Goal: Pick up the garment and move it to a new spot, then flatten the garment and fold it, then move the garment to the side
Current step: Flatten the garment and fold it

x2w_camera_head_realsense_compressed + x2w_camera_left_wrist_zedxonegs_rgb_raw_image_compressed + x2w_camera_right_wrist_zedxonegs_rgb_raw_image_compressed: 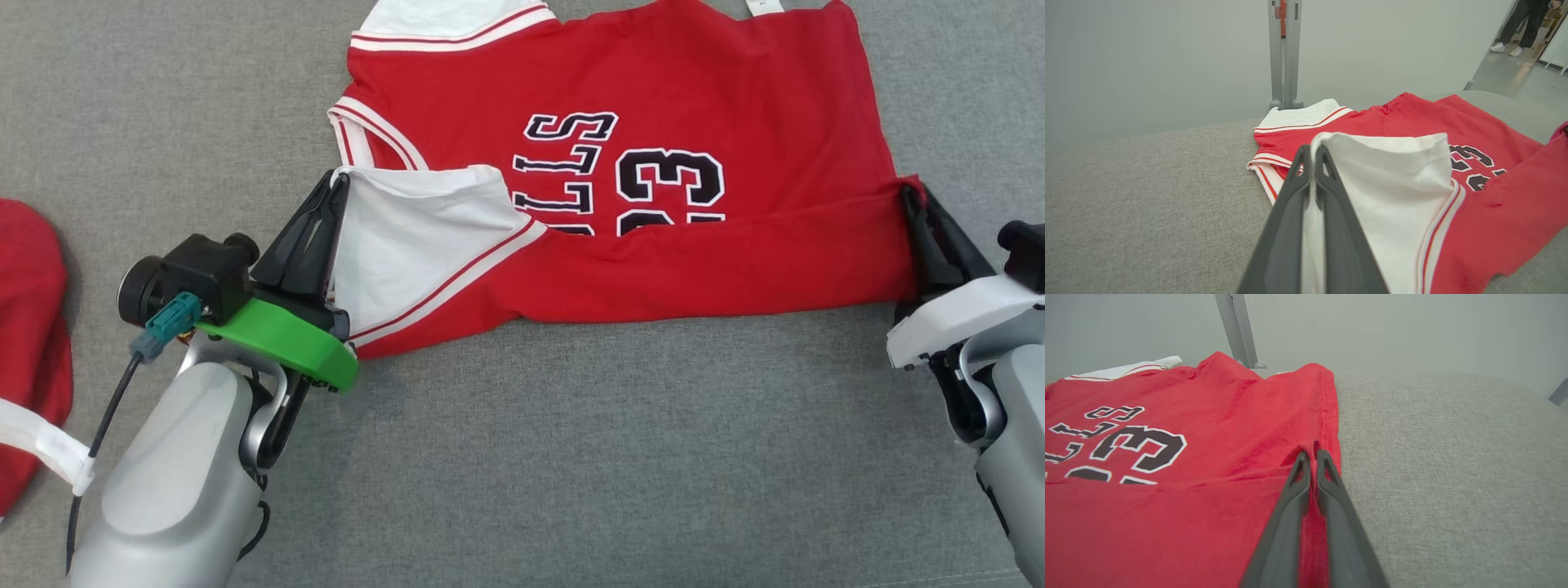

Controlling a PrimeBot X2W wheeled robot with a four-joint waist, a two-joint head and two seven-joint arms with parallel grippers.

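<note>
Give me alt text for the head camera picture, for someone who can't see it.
A red jersey with white trim and black lettering lies on a grey fabric surface, its near edge folded up over the print. The left gripper is shut on its white corner, the right gripper on its red corner. Another red cloth lies at far left.

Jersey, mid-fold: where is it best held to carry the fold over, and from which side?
At both ends of the near folded edge: the left gripper pinches the white sleeve, the right gripper the red hem corner. Come low from the robot's side, since the jersey lies flat and these raised edges seem the only pinchable parts.
</note>
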